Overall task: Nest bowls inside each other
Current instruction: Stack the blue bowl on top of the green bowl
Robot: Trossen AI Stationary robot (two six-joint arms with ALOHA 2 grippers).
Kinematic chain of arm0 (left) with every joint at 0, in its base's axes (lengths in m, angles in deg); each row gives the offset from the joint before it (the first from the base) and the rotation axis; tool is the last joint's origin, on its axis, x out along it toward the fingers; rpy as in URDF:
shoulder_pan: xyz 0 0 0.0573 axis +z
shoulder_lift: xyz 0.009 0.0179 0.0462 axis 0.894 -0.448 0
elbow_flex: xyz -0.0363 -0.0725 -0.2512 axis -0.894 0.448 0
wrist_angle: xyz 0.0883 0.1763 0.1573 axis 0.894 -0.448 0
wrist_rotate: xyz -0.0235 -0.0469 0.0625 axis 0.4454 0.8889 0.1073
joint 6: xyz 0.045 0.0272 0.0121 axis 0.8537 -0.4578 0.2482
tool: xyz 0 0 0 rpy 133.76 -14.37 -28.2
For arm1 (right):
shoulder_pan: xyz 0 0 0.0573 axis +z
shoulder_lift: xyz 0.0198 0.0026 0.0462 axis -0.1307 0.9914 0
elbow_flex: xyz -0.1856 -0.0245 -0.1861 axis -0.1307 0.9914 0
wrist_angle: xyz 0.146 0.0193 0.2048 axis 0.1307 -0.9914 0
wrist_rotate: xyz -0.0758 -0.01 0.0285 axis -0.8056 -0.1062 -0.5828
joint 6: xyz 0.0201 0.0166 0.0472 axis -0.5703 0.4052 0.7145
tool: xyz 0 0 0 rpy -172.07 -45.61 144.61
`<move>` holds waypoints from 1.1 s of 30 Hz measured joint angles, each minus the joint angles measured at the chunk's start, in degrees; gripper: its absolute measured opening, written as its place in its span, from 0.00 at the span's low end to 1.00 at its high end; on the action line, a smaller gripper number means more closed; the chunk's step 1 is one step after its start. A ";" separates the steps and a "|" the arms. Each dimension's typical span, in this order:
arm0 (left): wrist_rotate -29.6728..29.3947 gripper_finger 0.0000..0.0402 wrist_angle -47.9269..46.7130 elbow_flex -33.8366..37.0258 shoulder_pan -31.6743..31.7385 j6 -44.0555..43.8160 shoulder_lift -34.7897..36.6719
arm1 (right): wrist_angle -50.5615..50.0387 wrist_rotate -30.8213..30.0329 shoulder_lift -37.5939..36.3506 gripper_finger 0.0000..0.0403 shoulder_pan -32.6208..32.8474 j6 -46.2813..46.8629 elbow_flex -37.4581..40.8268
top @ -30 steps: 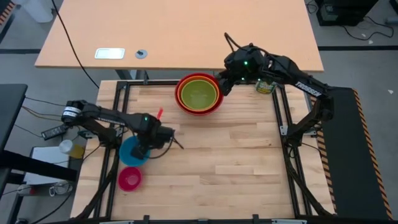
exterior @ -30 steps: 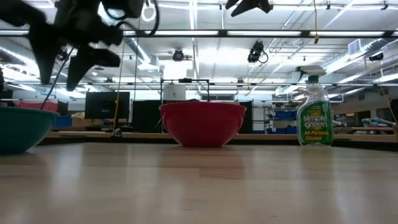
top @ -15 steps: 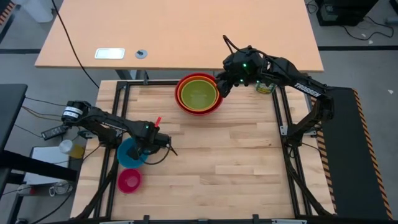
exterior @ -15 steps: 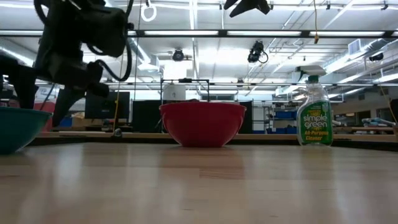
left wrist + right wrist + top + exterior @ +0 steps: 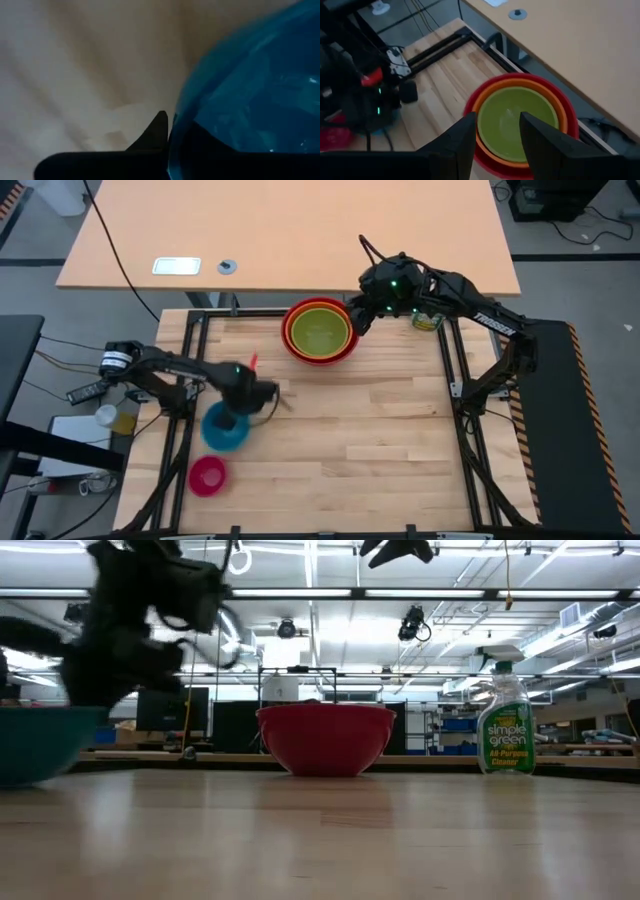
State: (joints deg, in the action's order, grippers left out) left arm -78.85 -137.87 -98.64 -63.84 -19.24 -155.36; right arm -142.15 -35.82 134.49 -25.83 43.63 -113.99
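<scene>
The blue bowl [image 5: 220, 432] [image 5: 35, 745] [image 5: 250, 90] stands at the table's left, with my left gripper [image 5: 240, 412] [image 5: 170, 125] shut on its far rim. The pink bowl [image 5: 208, 475] rests on its base nearer the front edge. The yellow-green bowl [image 5: 320, 332] [image 5: 512, 120] sits inside the orange one, and both sit inside the red bowl [image 5: 288, 332] [image 5: 325, 740] at the far middle. My right gripper [image 5: 355, 318] [image 5: 497, 120] hangs open above the stack's right side, touching nothing. My left gripper holds the blue bowl's wall at the rim [image 5: 176, 131], on the side toward the table's far edge. One finger [image 5: 155, 132] is outside and the other shows through the blue wall from inside. The fingers point down from above. The bowl stays upright.
A green spray bottle [image 5: 505, 725] [image 5: 428, 320] stands at the far right corner. Black frame rails [image 5: 452, 360] run along the table's sides. A light wooden desk [image 5: 300, 230] lies beyond the far edge. Bare wood fills the table's middle and right.
My left gripper has sunk onto the blue bowl, its spread fingers straddling the rim, and has then shut on the wall. The bowl has shifted a little toward the table's right and shows blurred.
</scene>
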 joint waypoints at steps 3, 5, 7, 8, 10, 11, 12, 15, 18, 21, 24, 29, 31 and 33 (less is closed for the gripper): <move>-1.50 0.03 1.80 -3.94 6.56 -4.41 2.01 | -2.19 -0.02 -1.13 0.40 -1.04 0.05 0.02; -1.90 0.02 3.20 -7.68 11.48 -6.96 3.23 | -3.05 -0.04 -2.01 0.40 -1.75 -0.01 0.02; -1.41 0.02 2.96 -12.92 16.16 -9.56 3.79 | -3.68 -0.12 -2.58 0.40 -2.43 -0.10 -0.01; -0.36 0.02 3.75 -15.99 18.39 -10.88 3.77 | -4.06 -0.09 -2.73 0.40 -2.82 -0.16 -0.01; 1.11 0.02 5.91 -21.62 22.42 -13.31 3.03 | -4.15 -0.09 -2.77 0.40 -3.24 -0.15 -0.01; 1.72 0.02 6.87 -24.30 24.00 -14.34 2.39 | -4.16 -0.11 -2.78 0.40 -3.46 -0.17 -0.01; 2.26 0.02 8.00 -26.92 25.39 -14.88 1.64 | -4.18 -0.09 -2.76 0.40 -3.61 -0.17 -0.01; 2.79 0.02 10.74 -34.15 28.53 -14.35 -2.28 | -3.65 -0.09 -2.65 0.40 -3.68 -0.24 0.62; 3.18 0.02 12.69 -39.71 31.03 -14.35 -8.18 | -2.57 -0.04 -2.68 0.40 -3.47 0.18 2.77; 3.91 0.02 13.69 -44.15 33.04 -15.74 -14.99 | -2.75 -0.07 -2.73 0.40 -2.90 0.71 4.25; 4.02 0.03 14.35 -47.43 34.43 -18.55 -21.96 | -2.71 -0.37 -3.15 0.40 -2.24 1.63 5.39; 4.07 0.03 14.79 -50.09 35.73 -21.21 -30.43 | -2.00 -2.67 -4.10 0.40 -1.05 2.90 6.09; 4.02 0.04 13.91 -50.31 35.81 -21.45 -32.44 | -1.57 -3.36 -4.58 0.40 -0.64 3.33 6.09; 4.04 0.05 13.42 -50.31 35.67 -21.29 -33.61 | -1.47 -3.87 -4.77 0.40 -0.27 3.52 6.07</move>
State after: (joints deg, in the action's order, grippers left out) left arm -74.81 -124.45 -148.95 -28.17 -40.53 -188.97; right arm -143.62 -39.69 129.72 -26.10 47.14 -107.92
